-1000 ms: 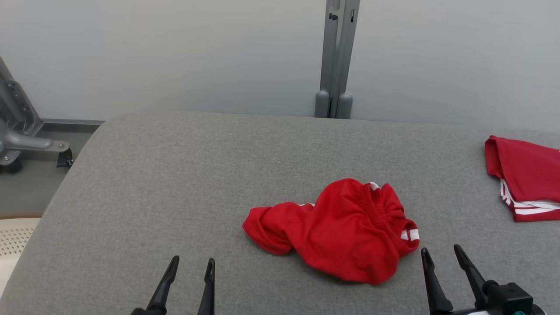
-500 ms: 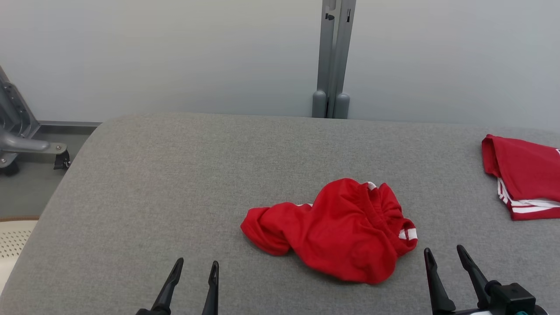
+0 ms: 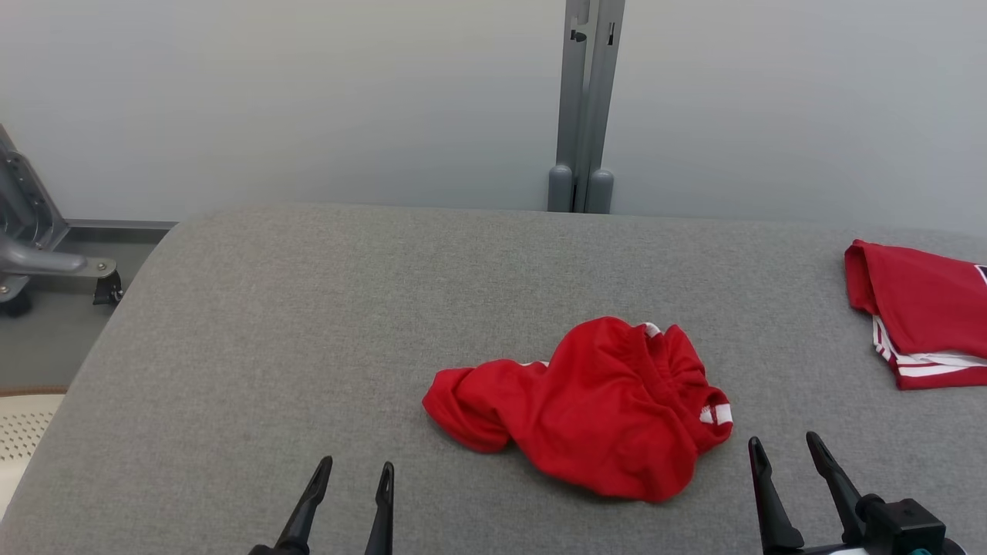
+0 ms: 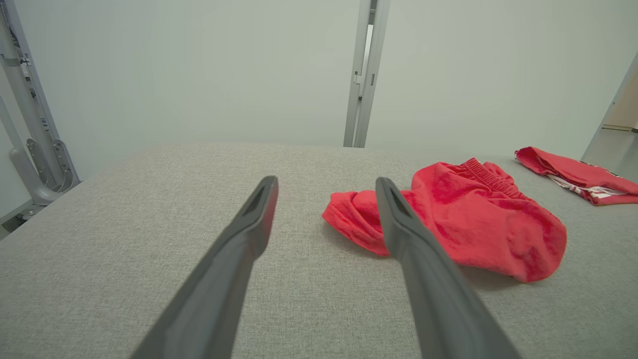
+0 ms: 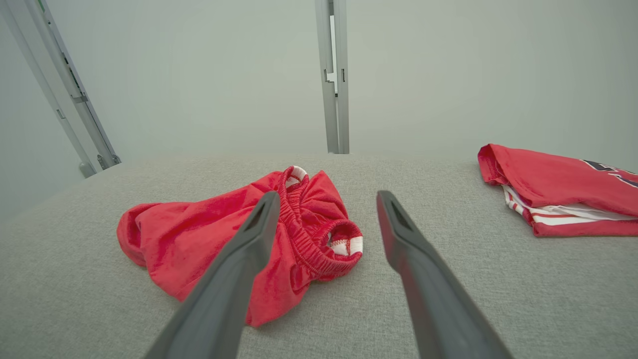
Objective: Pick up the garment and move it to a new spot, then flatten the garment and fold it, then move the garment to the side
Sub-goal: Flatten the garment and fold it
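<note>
A red jersey folded flat with white-and-red striped trim and black lettering, lies at the table's far right edge (image 4: 573,172) (image 5: 553,184). My left gripper (image 3: 356,464) hovers open and empty at the near edge (image 4: 326,183). My right gripper (image 3: 783,441) is also open and empty (image 5: 327,197), well short and to the left of the jersey. Neither touches any cloth.
The garment, crumpled red shorts (image 3: 601,408) with an elastic waistband, lies mid-table between the two grippers (image 4: 468,224) (image 5: 209,234). The grey padded table (image 3: 308,308) ends at a pale wall with a grey post (image 3: 578,116). A metal frame on casters (image 3: 31,254) stands off the left edge.
The head view has drifted slightly, shifting the whole picture left. My left gripper has edged a little to the right. The clothes lie as before.
</note>
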